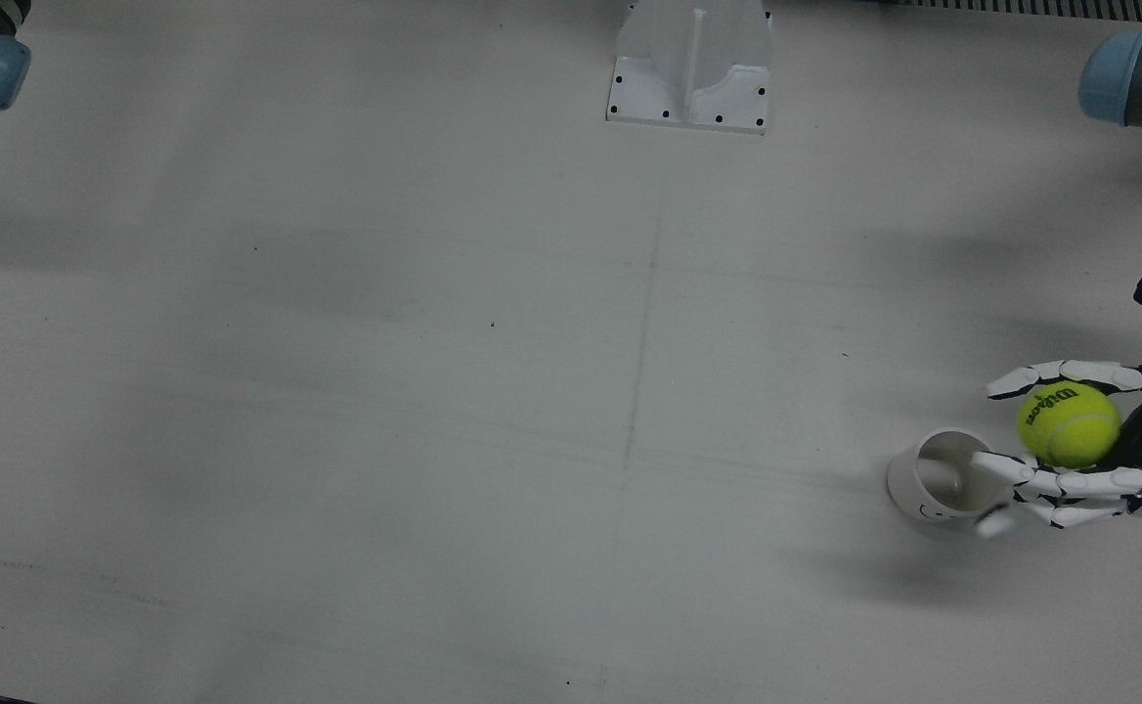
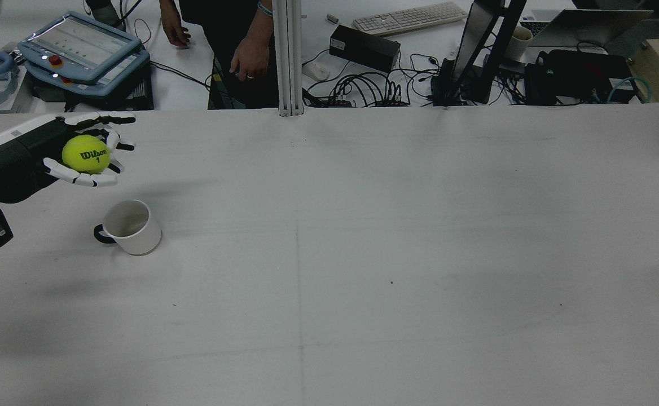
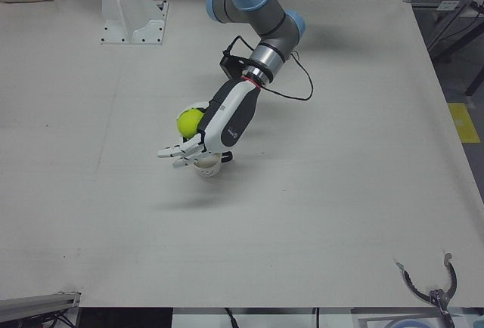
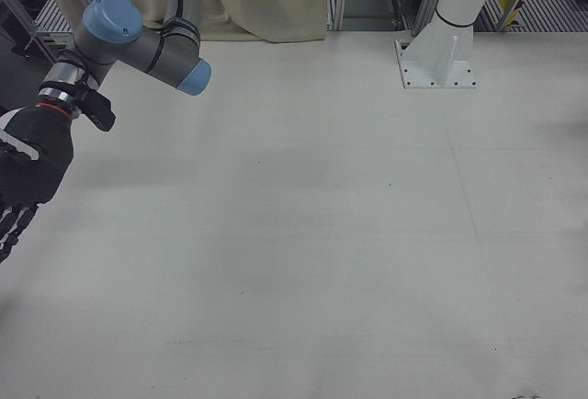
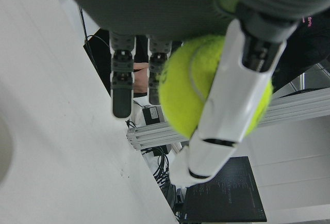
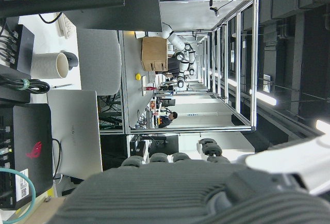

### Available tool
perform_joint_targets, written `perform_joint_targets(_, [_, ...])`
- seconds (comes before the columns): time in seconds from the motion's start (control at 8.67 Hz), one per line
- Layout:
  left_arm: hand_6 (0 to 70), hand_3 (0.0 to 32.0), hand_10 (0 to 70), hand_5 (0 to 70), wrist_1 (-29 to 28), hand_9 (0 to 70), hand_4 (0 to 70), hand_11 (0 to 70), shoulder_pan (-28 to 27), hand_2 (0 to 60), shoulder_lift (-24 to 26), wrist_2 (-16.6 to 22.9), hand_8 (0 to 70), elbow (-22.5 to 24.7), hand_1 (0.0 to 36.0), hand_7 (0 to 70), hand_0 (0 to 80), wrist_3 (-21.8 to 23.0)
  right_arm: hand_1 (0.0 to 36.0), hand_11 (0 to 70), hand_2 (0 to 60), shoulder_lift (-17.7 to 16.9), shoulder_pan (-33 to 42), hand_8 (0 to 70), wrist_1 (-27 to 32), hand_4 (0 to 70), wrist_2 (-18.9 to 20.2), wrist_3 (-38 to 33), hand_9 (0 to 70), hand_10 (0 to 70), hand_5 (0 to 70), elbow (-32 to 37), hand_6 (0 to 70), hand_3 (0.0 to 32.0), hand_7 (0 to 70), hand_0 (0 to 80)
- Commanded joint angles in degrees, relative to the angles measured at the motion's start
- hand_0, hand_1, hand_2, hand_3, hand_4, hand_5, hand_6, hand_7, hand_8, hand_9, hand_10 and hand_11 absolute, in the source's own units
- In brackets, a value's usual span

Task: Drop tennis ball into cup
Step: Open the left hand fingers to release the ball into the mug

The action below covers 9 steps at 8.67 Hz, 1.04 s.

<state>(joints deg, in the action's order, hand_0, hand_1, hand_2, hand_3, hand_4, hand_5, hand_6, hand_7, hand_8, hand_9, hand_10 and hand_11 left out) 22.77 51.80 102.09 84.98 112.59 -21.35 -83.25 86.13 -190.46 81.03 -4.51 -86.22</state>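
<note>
Rear view: tennis ball (image 2: 85, 154) cradled between curled fingers (image 2: 84, 179).

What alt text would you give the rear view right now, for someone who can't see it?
The left hand, at the table's far left, holds a yellow tennis ball in its fingers, raised beside a white cup rather than over it. The cup stands upright and empty, its dark handle toward the view's left. Beyond the table, a person stands at a cluttered desk.
</note>
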Motion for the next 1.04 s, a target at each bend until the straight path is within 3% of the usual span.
perform_joint_targets(0.0, [10.5,0.0,15.0,15.0,-0.71,23.0,27.6,25.9,-0.73,60.0,-0.84,0.01,14.8,0.00,36.0,21.9,80.0,0.52,0.0,0.0,0.0,0.02,0.00,0.0,0.00,0.0,0.00,-0.06,0.0,0.0,0.0,0.00,0.0,0.0,0.0,0.0])
perform_joint_targets(0.46, [9.8,0.0,12.2,14.6,-1.41,20.2,26.5,21.9,-0.73,60.0,-1.63,0.01,12.9,0.26,36.0,20.0,80.0,0.61,0.0,0.0,0.0,0.02,0.00,0.0,0.00,0.0,0.00,0.03,0.0,0.0,0.0,0.00,0.0,0.0,0.0,0.0])
perform_joint_targets(0.69, [9.2,0.0,11.5,13.4,1.46,18.6,26.5,20.6,1.10,60.0,-1.37,0.53,11.7,4.72,36.0,18.7,75.9,0.96,0.0,0.0,0.0,0.02,0.00,0.0,0.00,0.0,0.00,0.03,0.0,0.0,0.0,0.00,0.0,0.0,0.0,0.0])
perform_joint_targets(0.81, [7.1,0.0,9.2,11.2,2.53,12.4,23.6,16.8,9.29,60.0,-0.41,0.80,7.7,4.66,36.0,12.3,67.0,0.18,0.0,0.0,0.0,0.02,-0.09,0.0,0.00,0.0,0.00,0.03,0.0,0.0,0.0,0.09,0.0,0.0,0.0,0.0])
perform_joint_targets(0.92, [4.9,0.0,6.0,9.3,3.32,6.3,21.6,11.7,16.86,48.0,1.42,2.28,3.5,4.14,36.0,4.9,61.9,-0.96,0.0,0.0,0.0,0.02,-0.09,0.0,0.00,0.0,0.00,0.03,0.0,0.0,0.0,0.09,0.0,0.0,0.0,0.0])
